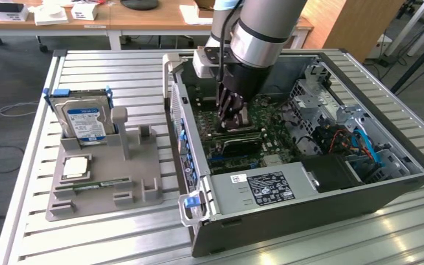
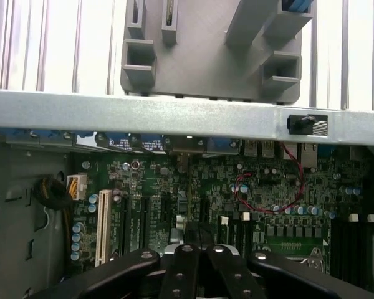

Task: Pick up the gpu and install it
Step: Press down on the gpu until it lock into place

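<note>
While my gripper point(image 1: 233, 117) hangs clenched over the motherboard point(image 1: 271, 124) at the exterior view's centre, nothing shows between its fingers. No gpu appears seated in the case point(image 1: 359, 190).

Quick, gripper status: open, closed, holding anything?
Gripper: closed, down inside the computer case over the motherboard; whether it holds anything cannot be told.
</note>
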You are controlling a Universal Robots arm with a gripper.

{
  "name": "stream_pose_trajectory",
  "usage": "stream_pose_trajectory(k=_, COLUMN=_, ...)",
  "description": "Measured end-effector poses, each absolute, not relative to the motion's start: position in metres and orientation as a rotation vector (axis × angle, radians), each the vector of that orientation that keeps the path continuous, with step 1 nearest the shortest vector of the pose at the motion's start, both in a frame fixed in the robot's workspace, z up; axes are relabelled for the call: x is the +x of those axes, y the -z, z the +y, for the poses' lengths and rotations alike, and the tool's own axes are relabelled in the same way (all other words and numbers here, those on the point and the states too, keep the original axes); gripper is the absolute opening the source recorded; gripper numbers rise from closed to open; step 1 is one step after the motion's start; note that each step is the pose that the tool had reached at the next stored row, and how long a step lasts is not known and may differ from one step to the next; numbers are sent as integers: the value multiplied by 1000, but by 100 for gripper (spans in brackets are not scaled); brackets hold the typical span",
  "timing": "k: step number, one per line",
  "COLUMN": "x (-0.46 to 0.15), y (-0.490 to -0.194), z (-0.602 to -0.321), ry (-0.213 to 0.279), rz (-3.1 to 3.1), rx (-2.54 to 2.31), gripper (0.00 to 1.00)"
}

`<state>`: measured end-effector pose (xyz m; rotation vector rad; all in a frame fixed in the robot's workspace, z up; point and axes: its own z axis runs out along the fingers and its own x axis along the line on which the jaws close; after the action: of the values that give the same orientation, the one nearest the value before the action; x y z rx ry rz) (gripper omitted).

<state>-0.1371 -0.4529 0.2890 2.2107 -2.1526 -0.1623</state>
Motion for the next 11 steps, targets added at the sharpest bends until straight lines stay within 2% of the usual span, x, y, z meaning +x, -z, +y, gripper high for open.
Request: stream_pose_trajectory(k=11, x=-123, y=-289, z=-453, ry=162, rz=-2152, rx=2210, gripper=11)
